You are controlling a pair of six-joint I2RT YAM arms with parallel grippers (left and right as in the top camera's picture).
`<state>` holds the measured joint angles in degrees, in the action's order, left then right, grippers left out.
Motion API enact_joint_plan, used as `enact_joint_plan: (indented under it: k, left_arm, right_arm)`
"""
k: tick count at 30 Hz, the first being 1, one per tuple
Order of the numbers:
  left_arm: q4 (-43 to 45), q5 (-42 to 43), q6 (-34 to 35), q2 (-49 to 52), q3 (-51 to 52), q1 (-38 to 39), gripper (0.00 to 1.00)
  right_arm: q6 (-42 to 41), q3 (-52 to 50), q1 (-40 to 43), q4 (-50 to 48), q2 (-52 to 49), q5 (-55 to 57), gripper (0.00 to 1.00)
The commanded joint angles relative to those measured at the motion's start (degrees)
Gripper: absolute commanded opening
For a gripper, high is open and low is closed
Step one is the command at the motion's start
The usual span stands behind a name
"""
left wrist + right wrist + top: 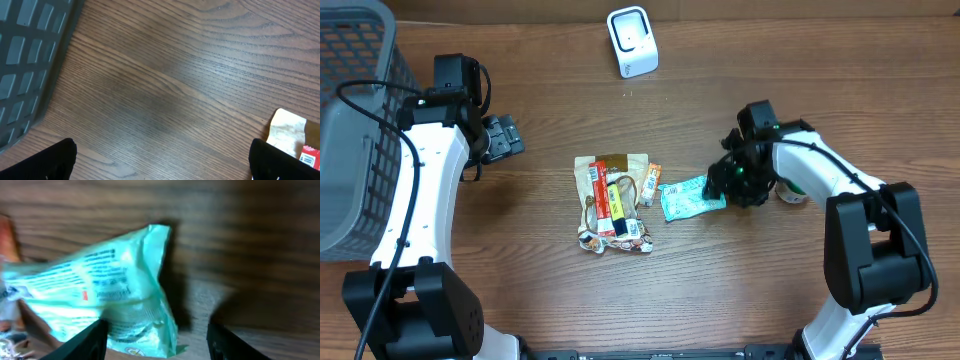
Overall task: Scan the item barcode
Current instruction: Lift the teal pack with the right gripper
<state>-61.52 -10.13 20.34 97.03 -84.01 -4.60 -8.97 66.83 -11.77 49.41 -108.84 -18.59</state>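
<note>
Barely begun, by the look of the layout. Across the wood table: no item lifted, nothing scanned as far as can be judged.

At far left, grey basket, no part in the job as far as can be told. Beside it, L gripper over bare wood, jaws wide apart, nothing btwn them. Same in L wrist view: fingertips at both lower corners, only wood grain btwn, plus a corner of the snack pile at right edge.

Mid-table, that pile: several packets, overlapping, lying flat. At top centre, white scanner, upright, well apart from every packet.

Just right of the pile, teal packet: the likely item, flat on the wood, touching or nearly touching a small orange sachet on its left. At its right end, R gripper, low over the table.

In R wrist view, fingers apart, packet's crimped end partly btwn them, close by the left-hand finger. Right-hand finger clear of it. Not clamped, so no grip yet. View blurred, so contact w/ the near finger: cannot tell. Printed side up w/ text lines & a small red mark; barcode not made out.

Done so far, approx: approach to the packet. Left to do, as a judgement: close on the crimped end, lift, carry up to scanner, turn barcode face toward its window, hold for the read. Most of the task ahead.
</note>
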Motion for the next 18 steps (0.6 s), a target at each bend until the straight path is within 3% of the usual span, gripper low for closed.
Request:
enact_joint_plan:
  k: [1,3,7,11,18]
  left_arm:
    - [0.1,-0.3,-1.1,-0.8,-0.8,0.1,1.0]
    - [0.1,-0.4,-1.1,-0.8,-0.8,0.1,1.0]
    - [0.1,-0.4,-1.1,-0.8,-0.8,0.1,1.0]
    - [0.1,-0.4,-1.1,-0.8,-0.8,0.1,1.0]
    - [0.1,-0.4,-1.1,-0.8,-0.8,0.1,1.0]
  right_arm:
    - [0.5,-3.5,-0.2,-2.6,1.3,-1.9,0.65]
    - [0.5,-5.1,-0.2,-4.6,1.3,-2.5,0.63]
    - [0.5,-5.3,-0.2,-5.4,1.3,-2.5,0.31]
    - [0.5,-4.2,0.0,-5.3,1.4,-2.5,0.12]
    - [4.9,2.1,0.3,0.3,2.9,-2.5,0.04]
